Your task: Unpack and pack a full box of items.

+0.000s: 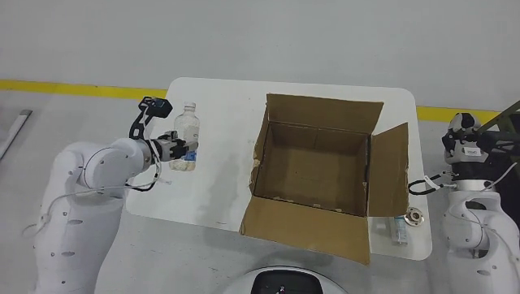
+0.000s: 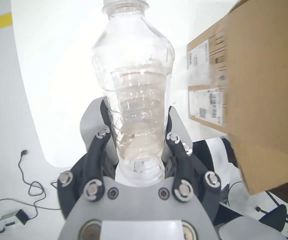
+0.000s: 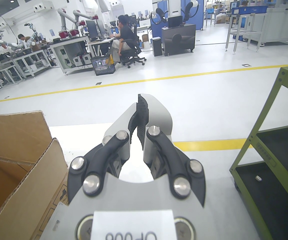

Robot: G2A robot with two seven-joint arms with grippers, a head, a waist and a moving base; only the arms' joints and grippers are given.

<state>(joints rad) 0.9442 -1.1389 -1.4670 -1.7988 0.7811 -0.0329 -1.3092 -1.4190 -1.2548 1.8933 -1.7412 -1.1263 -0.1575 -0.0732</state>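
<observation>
A clear plastic bottle (image 1: 188,131) with a white cap is held over the left part of the white table (image 1: 219,140). My left gripper (image 1: 180,149) is shut on the bottle (image 2: 133,81) at its lower body, with a finger (image 2: 101,148) on each side. The open cardboard box (image 1: 321,168) stands in the middle of the table, and its inside looks empty. Its side with labels (image 2: 209,83) is close to the bottle. My right gripper (image 3: 140,123) is shut on nothing, beyond the table's right edge, beside the box flap (image 3: 21,151).
A small clear item (image 1: 400,231) and a round metal piece (image 1: 417,214) lie at the table's right front corner, next to the box. A green cart (image 3: 271,163) stands to the right of the table. Yellow floor lines run behind the table.
</observation>
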